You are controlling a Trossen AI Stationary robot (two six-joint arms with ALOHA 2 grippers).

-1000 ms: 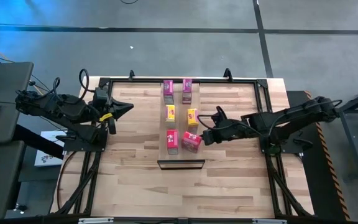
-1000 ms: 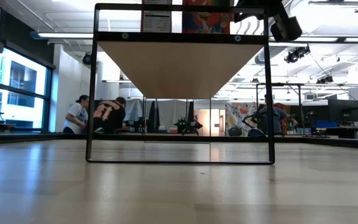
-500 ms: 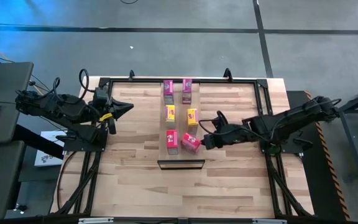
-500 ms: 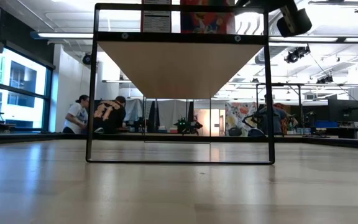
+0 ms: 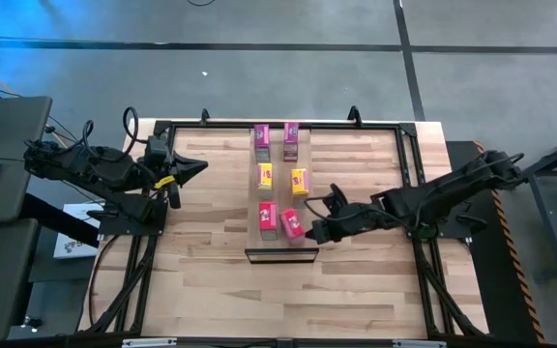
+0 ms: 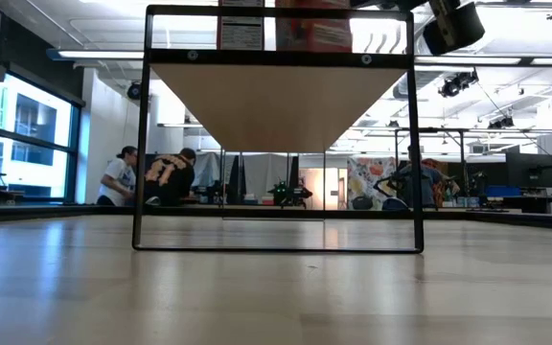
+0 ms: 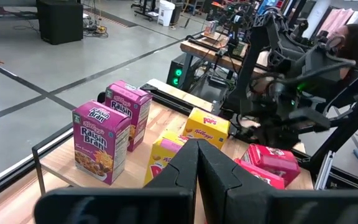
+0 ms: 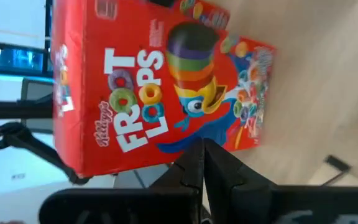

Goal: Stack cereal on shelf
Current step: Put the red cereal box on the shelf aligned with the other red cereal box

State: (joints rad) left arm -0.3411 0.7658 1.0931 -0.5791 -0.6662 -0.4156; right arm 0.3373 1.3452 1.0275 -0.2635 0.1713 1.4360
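Six cereal boxes stand in two rows on the pale shelf plank (image 5: 278,164), whose dark frame (image 5: 281,253) is at the near end. Two are magenta-pink (image 5: 261,137) (image 5: 291,137), two yellow (image 5: 266,176) (image 5: 299,181) and two red-pink (image 5: 267,217) (image 5: 293,224). My right gripper (image 5: 312,230) is shut, right beside the near right red-pink box (image 8: 148,93). My left gripper (image 5: 196,166) is shut and waits at the table's left side, pointing at the boxes (image 7: 98,143). The low view shows the shelf's underside (image 6: 281,105) and two box bottoms above it. My right gripper's shut fingertips (image 8: 194,155) meet the red-pink box at the edge of its printed face (image 8: 185,134), coming level from the table's right side. It pushes and does not pinch. The box stands on the plank (image 8: 328,74), not lifted.
The shelf stands raised on its dark frame legs (image 6: 142,144) over the butcher-block table (image 5: 211,280). Bare tabletop lies to the left, right and near side of it. People sit in the room beyond the table (image 6: 151,177).
My right gripper has moved toward the table's near edge, against the red-pink box. The box stood skewed. It has turned about and slid a little left, and still sits skewed beside the other red-pink box.
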